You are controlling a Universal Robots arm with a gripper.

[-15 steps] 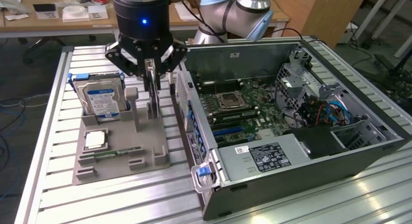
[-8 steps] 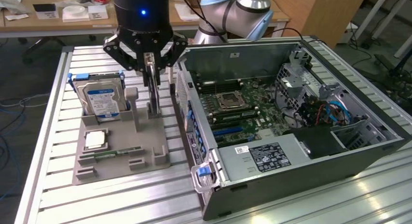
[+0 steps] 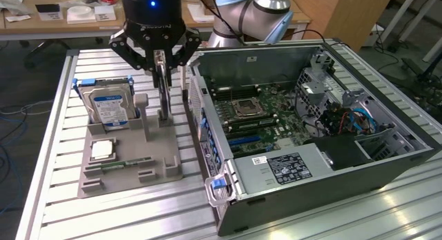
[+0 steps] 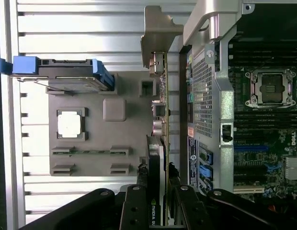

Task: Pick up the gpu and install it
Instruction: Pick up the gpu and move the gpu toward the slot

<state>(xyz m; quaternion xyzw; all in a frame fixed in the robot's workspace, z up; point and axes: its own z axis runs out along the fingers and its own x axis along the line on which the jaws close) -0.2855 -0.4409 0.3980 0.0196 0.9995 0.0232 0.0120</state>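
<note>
Beside the case, gpu upright in tool; thin, dark-edged.

COUNT | one gpu | one gripper | one hard drive with blue label | one square processor chip | one green memory stick | one grey parts holder | one open computer case | one motherboard | one processor socket | one slatted metal table

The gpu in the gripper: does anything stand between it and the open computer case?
No. The gripper holds the gpu upright at the gray holder. The case's perforated wall stands between it and the motherboard. The case is open upward; nothing visible covers it.
</note>
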